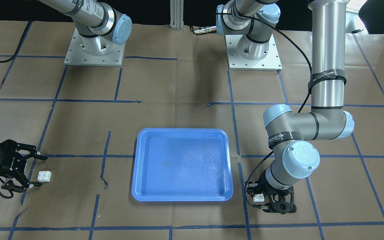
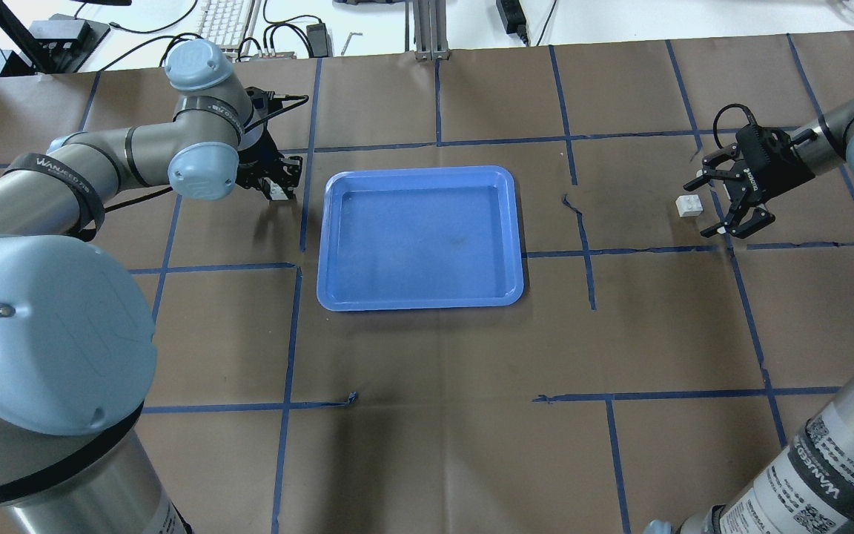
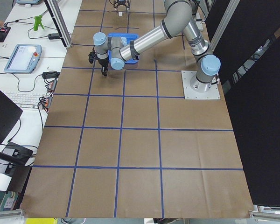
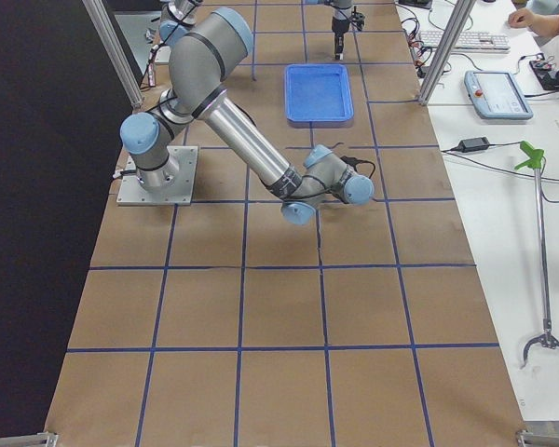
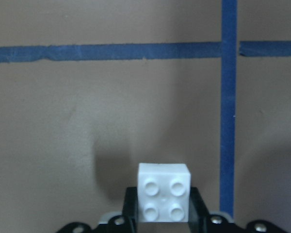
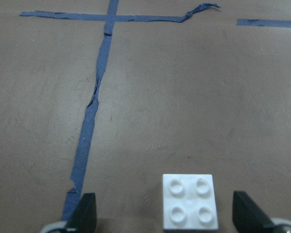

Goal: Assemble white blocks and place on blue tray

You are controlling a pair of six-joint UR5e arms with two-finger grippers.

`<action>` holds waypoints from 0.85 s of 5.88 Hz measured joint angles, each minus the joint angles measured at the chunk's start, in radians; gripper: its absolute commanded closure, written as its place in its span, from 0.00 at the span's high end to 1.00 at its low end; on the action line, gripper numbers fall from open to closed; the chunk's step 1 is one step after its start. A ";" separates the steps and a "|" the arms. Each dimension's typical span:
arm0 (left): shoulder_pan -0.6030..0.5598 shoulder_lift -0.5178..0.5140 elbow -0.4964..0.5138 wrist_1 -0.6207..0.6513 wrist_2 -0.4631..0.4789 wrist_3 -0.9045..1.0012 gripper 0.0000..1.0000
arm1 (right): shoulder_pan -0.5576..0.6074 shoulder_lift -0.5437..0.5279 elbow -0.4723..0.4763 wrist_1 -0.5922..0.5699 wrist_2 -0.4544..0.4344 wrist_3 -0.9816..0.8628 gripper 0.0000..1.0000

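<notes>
The blue tray (image 1: 182, 165) lies empty mid-table; it also shows in the overhead view (image 2: 419, 237). My left gripper (image 1: 268, 201) is low beside the tray's end and closing on a white block (image 1: 258, 198). The left wrist view shows that block (image 5: 164, 198) studs up, between the closing fingers. My right gripper (image 1: 39, 170) is open at the table's other end. The second white block (image 1: 44, 176) sits on the paper at its fingertips. In the right wrist view this block (image 6: 190, 201) lies between the spread fingers (image 6: 82, 216), untouched.
Brown paper with a grid of blue tape covers the table (image 2: 442, 415). Both arm bases (image 1: 94, 50) stand at the robot's side. Torn tape (image 2: 581, 215) lies between the tray and the right gripper. Keyboards and cables sit beyond the table's edge (image 2: 227, 18).
</notes>
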 measured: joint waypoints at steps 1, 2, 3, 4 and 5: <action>0.000 0.011 0.000 0.000 0.000 0.016 0.00 | 0.000 0.000 0.000 -0.007 0.001 0.000 0.62; -0.002 0.030 0.000 -0.004 0.000 0.043 0.00 | 0.000 -0.001 -0.002 -0.009 0.001 -0.002 0.50; -0.018 0.060 -0.003 -0.012 -0.001 0.094 0.00 | 0.000 -0.001 -0.002 -0.016 0.001 -0.003 0.40; -0.059 0.098 -0.014 -0.026 0.000 0.151 0.00 | 0.000 -0.001 -0.003 -0.028 -0.001 -0.004 0.32; -0.111 0.126 -0.026 -0.040 0.004 0.203 0.00 | 0.000 -0.003 -0.004 -0.035 -0.002 -0.003 0.31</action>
